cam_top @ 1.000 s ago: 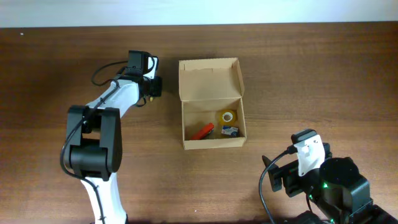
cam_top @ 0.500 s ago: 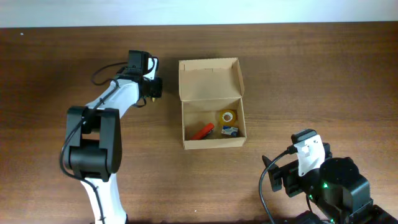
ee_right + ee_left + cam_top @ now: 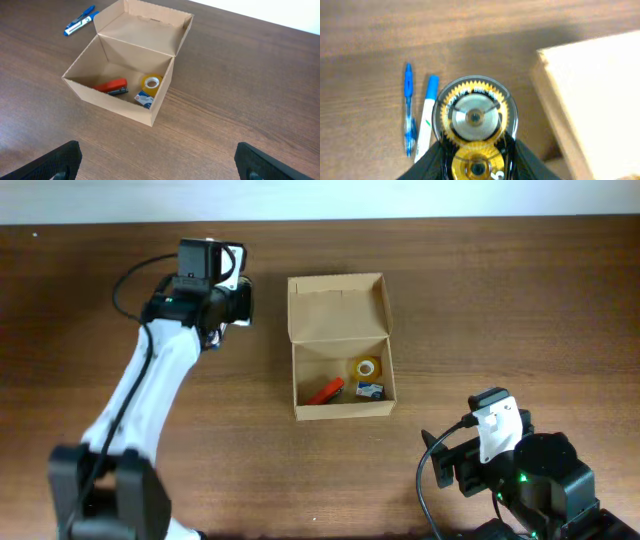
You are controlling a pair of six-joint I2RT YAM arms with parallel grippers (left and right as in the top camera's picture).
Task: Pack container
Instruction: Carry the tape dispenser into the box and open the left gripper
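Over on the left, the left arm reaches out across the brown wooden surface [image 3: 520,300], and its left hand [image 3: 228,302] hangs just beside the far left corner of the container [image 3: 340,408]. This hand is partly closed, holding something. Its own camera shows a round yellow-toothed wheel [image 3: 475,117] between the fingers, and from above the wrist covers the fingers.

Below that hand two pens lie side by side on the surface, apart from the box: a slim blue pen [image 3: 408,107] and a white marker with a blue cap [image 3: 426,120].

The container sits near the middle of the surface. It is a plain brown cardboard box, and its flap lid [image 3: 338,308] is open and tipped back toward the far edge. Inside, a red stapler [image 3: 325,391] lies on the left, a roll of yellow tape [image 3: 367,367] is on the right, and a small blue-and-white item [image 3: 370,390] lies just in front of the tape.

At the near right, well apart from the box, the right hand [image 3: 157,150] has its fingers [image 3: 60,160] spread wide, with nothing between them.
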